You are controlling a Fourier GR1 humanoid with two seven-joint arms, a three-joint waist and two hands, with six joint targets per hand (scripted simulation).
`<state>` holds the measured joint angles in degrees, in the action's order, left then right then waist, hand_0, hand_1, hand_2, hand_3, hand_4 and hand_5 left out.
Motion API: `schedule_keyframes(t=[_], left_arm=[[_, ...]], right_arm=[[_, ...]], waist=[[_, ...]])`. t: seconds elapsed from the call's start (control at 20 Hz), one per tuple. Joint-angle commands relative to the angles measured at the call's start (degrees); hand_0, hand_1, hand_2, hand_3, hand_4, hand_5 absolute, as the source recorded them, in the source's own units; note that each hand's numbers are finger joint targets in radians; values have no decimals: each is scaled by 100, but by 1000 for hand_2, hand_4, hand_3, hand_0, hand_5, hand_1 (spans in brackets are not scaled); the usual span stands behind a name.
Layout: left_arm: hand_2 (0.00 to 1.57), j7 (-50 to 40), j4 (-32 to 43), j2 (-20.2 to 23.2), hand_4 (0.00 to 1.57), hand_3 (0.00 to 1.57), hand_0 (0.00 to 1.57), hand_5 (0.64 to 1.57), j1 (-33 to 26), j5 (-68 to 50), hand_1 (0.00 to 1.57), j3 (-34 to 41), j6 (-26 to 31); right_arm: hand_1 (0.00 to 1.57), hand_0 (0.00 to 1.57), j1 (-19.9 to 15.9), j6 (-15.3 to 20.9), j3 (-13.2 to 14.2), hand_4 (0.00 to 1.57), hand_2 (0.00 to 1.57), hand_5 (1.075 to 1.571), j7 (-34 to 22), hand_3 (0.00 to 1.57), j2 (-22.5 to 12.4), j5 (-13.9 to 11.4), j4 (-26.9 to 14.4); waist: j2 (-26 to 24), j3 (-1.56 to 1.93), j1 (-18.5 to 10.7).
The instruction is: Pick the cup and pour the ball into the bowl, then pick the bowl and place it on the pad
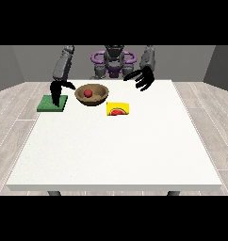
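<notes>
Nearby, a yellow cup (118,109) lies beside the bowl (92,94), green pad (52,103) opposite.

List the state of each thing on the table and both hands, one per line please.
Ball: inside the bowl.
Bowl: upright on the table, beside the pad, not on it.
Cup: on its side on the table.
Pad: flat, nothing resting on it.
Hand at the view's left: above the pad.
Hand at the view's right: open, raised, holding nothing.

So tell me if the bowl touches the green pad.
Apart. The front view shows white table between the bowl and the green pad.
</notes>
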<state>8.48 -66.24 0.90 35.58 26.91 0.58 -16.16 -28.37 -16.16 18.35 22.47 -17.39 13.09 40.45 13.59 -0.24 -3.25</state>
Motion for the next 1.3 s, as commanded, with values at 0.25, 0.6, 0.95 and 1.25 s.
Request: schedule_keyframes(t=[0.25, 0.6, 0.95, 1.25], left_arm=[[0, 965, 924, 277, 0, 0, 0, 1527, -325, -1124, 0, 764, 635], [0, 767, 619, 223, 0, 0, 0, 1547, -173, -1048, 0, 491, 632], [0, 392, -78, 10, 0, 0, 0, 1557, 14, -910, 0, 65, 592], [0, 178, -87, 70, 0, 0, 0, 1561, -41, -979, 0, -35, 933]], right_arm=[[0, 0, 197, 566, -654, 0, 0, 1545, -654, 0, 743, -313, 523], [0, 0, 339, 399, -516, 208, 0, 1546, 127, 0, 734, -301, -221], [0, 0, 216, 134, -125, 133, 0, 1531, 773, 0, 486, -87, -852], [0, 0, 237, 476, -108, 242, 0, 1532, 401, 0, 869, 33, -671]], waist=[[-573, 21, 474], [-349, 26, 208], [193, 32, -301], [-164, 25, -570]])
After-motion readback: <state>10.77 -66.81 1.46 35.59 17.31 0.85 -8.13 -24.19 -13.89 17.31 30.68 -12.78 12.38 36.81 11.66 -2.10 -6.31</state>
